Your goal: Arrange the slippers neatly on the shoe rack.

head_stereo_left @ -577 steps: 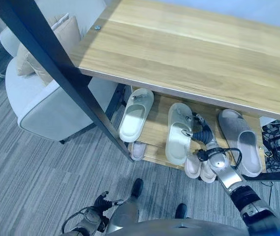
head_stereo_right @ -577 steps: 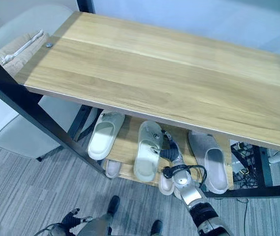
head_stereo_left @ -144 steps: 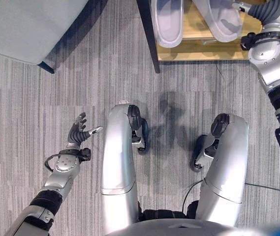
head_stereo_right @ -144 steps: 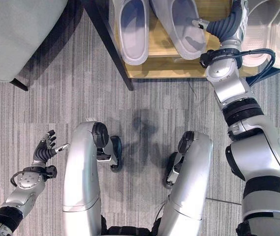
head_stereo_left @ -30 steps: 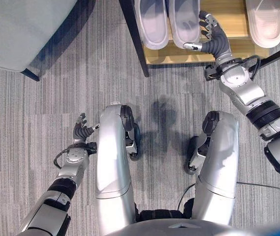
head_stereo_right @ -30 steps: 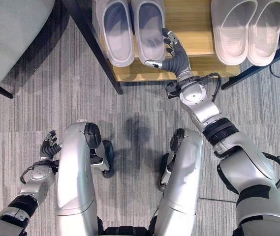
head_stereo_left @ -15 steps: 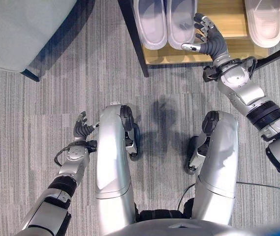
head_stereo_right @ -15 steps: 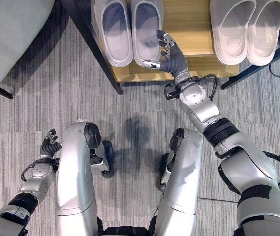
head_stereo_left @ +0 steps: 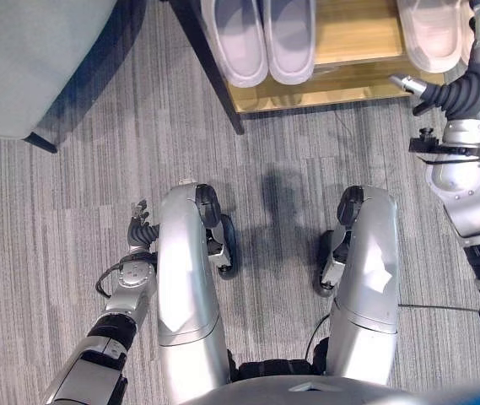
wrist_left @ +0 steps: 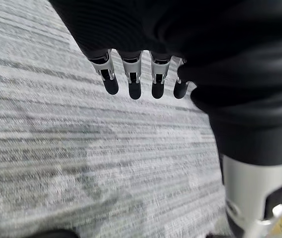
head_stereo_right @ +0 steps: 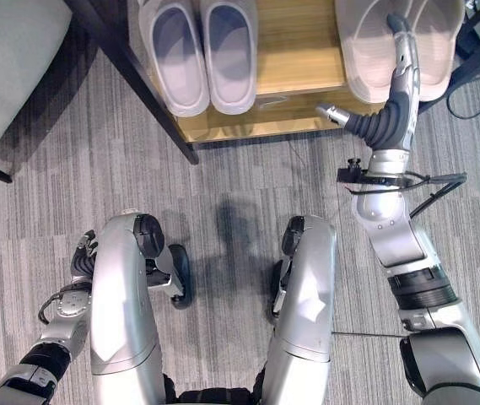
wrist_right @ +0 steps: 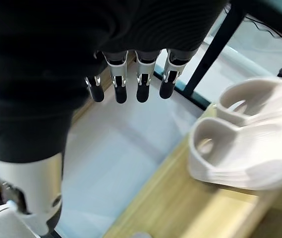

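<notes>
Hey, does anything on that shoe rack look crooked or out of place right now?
Nothing stands out. The grey slippers sit side by side on the shoe rack, and the beige slippers are paired too. The right hand reaches over the beige pair, fingers straight.

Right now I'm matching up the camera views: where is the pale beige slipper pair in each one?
Left eye view: beige slipper pair top right, on the wooden shelf.
Right eye view: beige slipper pair top right, under the right hand.
Right wrist view: beige slipper pair at right, beyond the fingers.
Left wrist view: faces the grey carpet instead.
Shared landmark: the wooden shelf.
</notes>
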{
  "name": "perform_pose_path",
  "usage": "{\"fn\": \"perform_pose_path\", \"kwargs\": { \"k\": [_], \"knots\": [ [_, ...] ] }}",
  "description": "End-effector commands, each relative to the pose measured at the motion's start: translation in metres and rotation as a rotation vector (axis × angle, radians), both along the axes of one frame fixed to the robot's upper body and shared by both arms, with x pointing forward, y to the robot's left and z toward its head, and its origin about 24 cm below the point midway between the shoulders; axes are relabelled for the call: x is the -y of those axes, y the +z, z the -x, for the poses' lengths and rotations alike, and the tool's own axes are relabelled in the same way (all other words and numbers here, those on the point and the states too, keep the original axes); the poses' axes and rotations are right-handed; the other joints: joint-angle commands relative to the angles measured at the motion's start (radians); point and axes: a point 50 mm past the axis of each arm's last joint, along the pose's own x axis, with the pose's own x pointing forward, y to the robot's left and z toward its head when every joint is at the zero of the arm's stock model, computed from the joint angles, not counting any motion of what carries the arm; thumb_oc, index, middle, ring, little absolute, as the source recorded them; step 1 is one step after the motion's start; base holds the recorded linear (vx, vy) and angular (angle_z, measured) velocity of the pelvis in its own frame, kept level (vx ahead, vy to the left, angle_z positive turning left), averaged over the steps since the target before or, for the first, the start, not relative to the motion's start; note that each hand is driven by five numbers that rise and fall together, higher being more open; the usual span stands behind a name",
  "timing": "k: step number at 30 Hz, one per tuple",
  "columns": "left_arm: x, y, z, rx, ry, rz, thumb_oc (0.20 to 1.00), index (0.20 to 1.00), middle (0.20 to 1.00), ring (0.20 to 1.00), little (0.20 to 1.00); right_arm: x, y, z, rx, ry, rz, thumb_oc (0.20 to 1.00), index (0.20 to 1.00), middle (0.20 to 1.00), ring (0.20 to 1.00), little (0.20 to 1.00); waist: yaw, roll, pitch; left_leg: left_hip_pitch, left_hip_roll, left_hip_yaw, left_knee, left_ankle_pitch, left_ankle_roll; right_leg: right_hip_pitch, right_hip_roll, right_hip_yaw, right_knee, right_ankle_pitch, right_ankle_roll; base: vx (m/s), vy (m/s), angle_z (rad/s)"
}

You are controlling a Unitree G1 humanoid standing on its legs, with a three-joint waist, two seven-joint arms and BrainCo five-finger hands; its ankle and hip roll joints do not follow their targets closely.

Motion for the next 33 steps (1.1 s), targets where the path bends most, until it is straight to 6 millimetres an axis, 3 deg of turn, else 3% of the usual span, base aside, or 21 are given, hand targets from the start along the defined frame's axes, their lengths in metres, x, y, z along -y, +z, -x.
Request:
{"fn": "perform_pose_path", "kwargs": {
  "k": [1, 5, 6, 8, 9, 11, 12, 14, 15, 17, 18, 19, 20, 22, 24, 25, 28, 29, 32, 33],
  "knots": [
    [-0.009, 0.004, 0.012, 0.059, 0.043, -0.027, 1.0, 1.0, 1.0, 1.0, 1.0, -0.006, 0.03, 0.026, 0.214, 0.007, 0.151, 1.0, 1.0, 1.0, 1.0, 1.0, 0.033, -0.044, -0.024, 0.057, -0.066, -0.141, -0.015, -0.089, -0.02, 0.028, -0.004, 0.145, 0.035, 0.089, -0.076, 0.0, -0.016, -0.04],
    [-0.011, 0.011, 0.014, 0.101, 0.055, -0.014, 1.0, 1.0, 1.0, 1.0, 1.0, 0.01, 0.008, 0.05, 0.167, -0.046, 0.169, 1.0, 1.0, 1.0, 1.0, 1.0, 0.027, -0.055, -0.024, 0.057, -0.068, -0.141, -0.009, -0.089, -0.027, 0.028, 0.0, 0.148, 0.044, 0.102, -0.062, 0.0, -0.035, -0.08],
    [-0.008, 0.013, 0.015, 0.113, 0.034, -0.037, 1.0, 1.0, 1.0, 1.0, 1.0, 0.032, -0.013, 0.059, 0.082, -0.157, 0.176, 1.0, 1.0, 1.0, 1.0, 1.0, 0.018, -0.063, -0.024, 0.057, -0.066, -0.136, -0.013, -0.088, -0.033, 0.028, 0.007, 0.155, 0.04, 0.118, -0.051, -0.02, -0.053, -0.05],
    [-0.008, 0.014, 0.018, 0.119, 0.019, -0.051, 1.0, 1.0, 1.0, 1.0, 1.0, 0.053, -0.033, 0.062, -0.011, -0.272, 0.171, 1.0, 1.0, 1.0, 1.0, 1.0, 0.02, -0.06, -0.025, 0.057, -0.065, -0.135, -0.026, -0.079, -0.038, 0.028, 0.007, 0.155, 0.027, 0.132, -0.046, -0.03, -0.058, -0.04],
    [-0.008, 0.016, 0.019, 0.123, 0.003, -0.058, 1.0, 1.0, 1.0, 1.0, 1.0, 0.085, -0.073, 0.061, -0.197, -0.429, 0.144, 1.0, 1.0, 1.0, 1.0, 1.0, 0.017, -0.054, -0.069, 0.057, -0.062, -0.135, -0.086, -0.062, -0.042, 0.036, 0.001, 0.135, -0.036, 0.153, -0.038, -0.03, -0.025, -0.01],
    [-0.011, 0.015, 0.021, 0.121, 0.004, -0.061, 1.0, 1.0, 1.0, 1.0, 1.0, 0.105, -0.098, 0.063, -0.323, -0.534, 0.173, 1.0, 1.0, 1.0, 1.0, 1.0, 0.013, -0.044, -0.123, 0.057, -0.05, -0.132, -0.163, -0.037, -0.045, 0.049, -0.016, 0.103, -0.13, 0.173, -0.031, -0.03, 0.018, 0.03],
    [-0.014, 0.015, 0.019, 0.113, -0.002, -0.061, 1.0, 1.0, 1.0, 1.0, 1.0, 0.119, -0.125, 0.065, -0.46, -0.595, 0.192, 1.0, 1.0, 1.0, 1.0, 1.0, 0.008, -0.029, -0.187, 0.057, -0.039, -0.131, -0.25, 0.002, -0.046, 0.063, -0.035, 0.065, -0.234, 0.187, -0.025, -0.02, 0.039, 0.02],
    [-0.014, 0.015, 0.019, 0.111, 0.0, -0.061, 1.0, 1.0, 1.0, 1.0, 1.0, 0.118, -0.126, 0.064, -0.461, -0.593, 0.193, 1.0, 1.0, 1.0, 1.0, 1.0, 0.005, -0.026, -0.193, 0.057, -0.041, -0.134, -0.261, 0.009, -0.045, 0.067, -0.038, 0.057, -0.246, 0.193, -0.028, -0.06, 0.052, -0.02],
    [-0.013, 0.006, 0.02, 0.062, -0.019, -0.065, 1.0, 1.0, 1.0, 1.0, 1.0, 0.125, -0.186, 0.066, -0.73, -0.622, 0.171, 1.0, 1.0, 1.0, 1.0, 1.0, 0.003, 0.004, -0.304, 0.057, -0.018, -0.144, -0.442, 0.111, -0.051, 0.092, -0.069, -0.047, -0.452, 0.232, -0.008, -0.12, 0.075, -0.15],
    [-0.012, -0.004, 0.025, 0.015, -0.013, -0.061, 1.0, 1.0, 1.0, 1.0, 1.0, 0.121, -0.215, 0.071, -0.853, -0.614, 0.141, 1.0, 1.0, 1.0, 1.0, 1.0, 0.001, 0.019, -0.337, 0.093, -0.007, -0.153, -0.541, 0.155, -0.054, 0.146, -0.084, -0.104, -0.562, 0.25, -0.003, -0.13, 0.044, -0.03],
    [-0.01, -0.019, 0.032, -0.044, 0.007, -0.042, 1.0, 1.0, 1.0, 1.0, 1.0, 0.118, -0.24, 0.08, -0.97, -0.612, 0.119, 1.0, 1.0, 1.0, 1.0, 1.0, 0.006, 0.017, -0.345, 0.178, 0.012, -0.142, -0.644, 0.193, -0.06, 0.226, -0.096, -0.141, -0.663, 0.263, 0.004, -0.1, -0.011, 0.38],
    [-0.01, -0.018, 0.032, -0.043, 0.008, -0.042, 1.0, 1.0, 1.0, 1.0, 1.0, 0.118, -0.24, 0.079, -0.968, -0.611, 0.119, 1.0, 1.0, 1.0, 1.0, 1.0, 0.005, 0.018, -0.337, 0.192, 0.012, -0.143, -0.654, 0.198, -0.06, 0.241, -0.096, -0.147, -0.673, 0.267, 0.003, -0.13, -0.042, 0.26],
    [-0.006, -0.033, 0.038, -0.114, 0.014, -0.036, 1.0, 1.0, 1.0, 1.0, 1.0, 0.111, -0.267, 0.089, -1.1, -0.599, 0.083, 1.0, 1.0, 1.0, 1.0, 1.0, 0.007, 0.012, -0.335, 0.308, 0.022, -0.126, -0.778, 0.23, -0.067, 0.36, -0.099, -0.179, -0.798, 0.287, 0.008, -0.11, -0.05, -0.02],
    [0.0, -0.064, 0.055, -0.289, 0.021, -0.032, 1.0, 1.0, 1.0, 1.0, 1.0, 0.099, -0.314, 0.12, -1.362, -0.589, 0.049, 1.0, 1.0, 1.0, 1.0, 1.0, 0.01, 0.004, -0.337, 0.543, 0.018, -0.094, -1.008, 0.3, -0.078, 0.596, -0.095, -0.237, -1.038, 0.337, 0.031, -0.05, -0.064, 0.0],
    [0.005, -0.083, 0.073, -0.399, 0.014, -0.042, 1.0, 1.0, 1.0, 1.0, 1.0, 0.093, -0.335, 0.141, -1.488, -0.607, -0.004, 1.0, 1.0, 1.0, 1.0, 1.0, 0.011, 0.004, -0.337, 0.707, 0.014, -0.073, -1.164, 0.366, -0.084, 0.764, -0.084, -0.282, -1.195, 0.382, 0.051, 0.07, -0.05, 0.14],
    [0.008, -0.1, 0.093, -0.509, 0.024, -0.016, 1.0, 1.0, 1.0, 1.0, 1.0, 0.093, -0.348, 0.162, -1.583, -0.649, -0.109, 1.0, 1.0, 1.0, 1.0, 1.0, 0.013, 0.004, -0.349, 0.843, 0.003, -0.068, -1.295, 0.42, -0.086, 0.902, -0.065, -0.312, -1.313, 0.419, 0.066, 0.17, -0.041, 0.05],
    [0.013, -0.12, 0.122, -0.652, 0.027, 0.017, 1.0, 1.0, 1.0, 1.0, 1.0, 0.088, -0.365, 0.194, -1.704, -0.703, -0.254, 1.0, 1.0, 1.0, 1.0, 1.0, 0.014, 0.012, -0.365, 1.072, -0.017, -0.05, -1.514, 0.499, -0.098, 1.122, -0.031, -0.359, -1.5, 0.488, 0.09, 0.22, -0.039, 0.02],
    [0.019, -0.13, 0.139, -0.73, 0.023, 0.043, 1.0, 1.0, 1.0, 1.0, 1.0, 0.085, -0.372, 0.21, -1.763, -0.73, -0.34, 1.0, 1.0, 1.0, 1.0, 1.0, 0.015, 0.022, -0.393, 1.192, -0.022, -0.039, -1.657, 0.585, -0.105, 1.239, -0.004, -0.388, -1.641, 0.554, 0.101, 0.22, -0.056, 0.05],
    [0.025, -0.142, 0.162, -0.848, 0.001, 0.065, 1.0, 1.0, 1.0, 1.0, 1.0, 0.075, -0.382, 0.23, -1.83, -0.74, -0.522, 1.0, 1.0, 1.0, 1.0, 1.0, 0.012, 0.042, -0.461, 1.458, -0.012, -0.002, -1.963, 0.711, -0.133, 1.448, 0.046, -0.407, -1.892, 0.671, 0.143, 0.27, -0.093, -0.04],
    [0.027, -0.143, 0.164, -0.862, -0.012, 0.063, 1.0, 1.0, 1.0, 1.0, 1.0, 0.073, -0.383, 0.233, -1.848, -0.723, -0.536, 1.0, 1.0, 1.0, 1.0, 1.0, 0.01, 0.043, -0.483, 1.494, -0.011, 0.006, -2.012, 0.716, -0.13, 1.483, 0.055, -0.411, -1.948, 0.688, 0.15, 0.19, -0.074, -0.16]
  ]
}}
